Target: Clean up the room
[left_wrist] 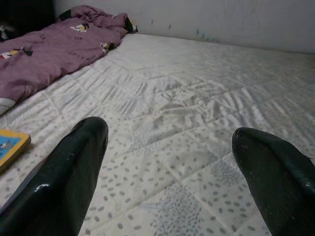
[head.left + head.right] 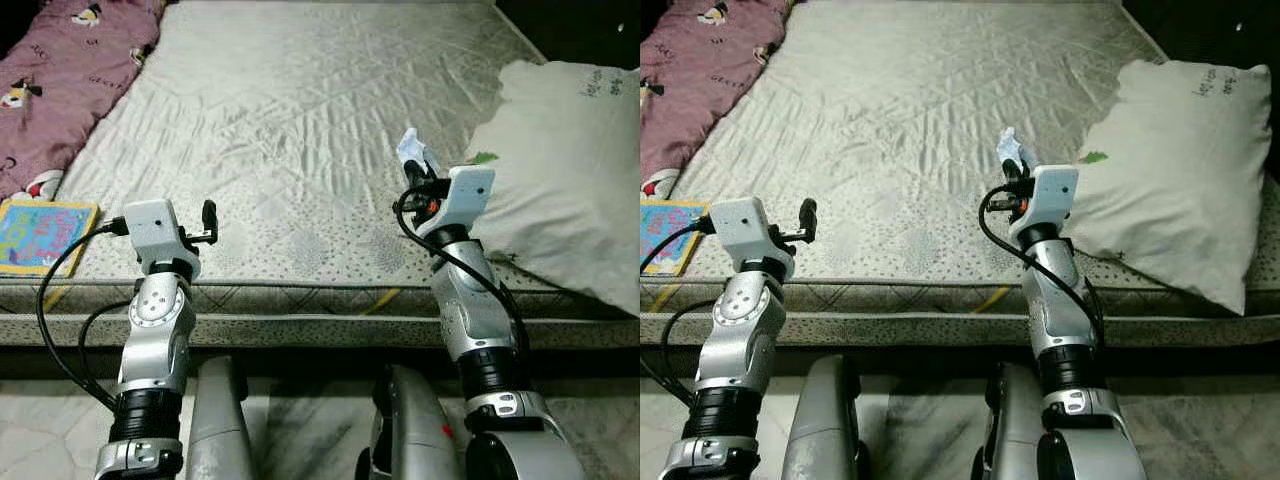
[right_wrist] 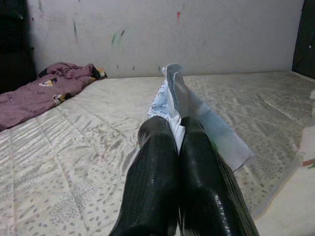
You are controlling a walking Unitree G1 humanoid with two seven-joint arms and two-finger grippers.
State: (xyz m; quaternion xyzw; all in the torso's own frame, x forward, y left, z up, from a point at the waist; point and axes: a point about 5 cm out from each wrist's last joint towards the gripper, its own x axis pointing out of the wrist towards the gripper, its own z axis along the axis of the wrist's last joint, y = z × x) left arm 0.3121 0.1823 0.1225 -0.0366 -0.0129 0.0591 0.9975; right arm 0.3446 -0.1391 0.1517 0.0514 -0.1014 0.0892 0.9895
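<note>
The right gripper [image 2: 413,160] is clamped on a crumpled white wrapper [image 3: 183,105], its two black fingers [image 3: 162,162] pressed together with the thin sheet pinched between them. The wrapper sticks up and forward past the fingertips, its long axis roughly in line with the fingers, and it hangs in the air above the quilted mattress [image 2: 300,130] rather than resting on it. The white pillow [image 2: 560,170] lies just beside this arm on its outer side, near the wrist but apart from the wrapper. So the piece of litter is already in hand on the right, and the next move probably turns on carrying it away from the bed to wherever rubbish goes; no bin can be made out. The left gripper [image 2: 208,222] hovers over the near edge of the mattress with its fingers [image 1: 69,172] spread wide and nothing between them. A colourful picture book [image 2: 40,235] lies near it on its outer side, with the purple blanket [image 2: 60,80] beyond.
</note>
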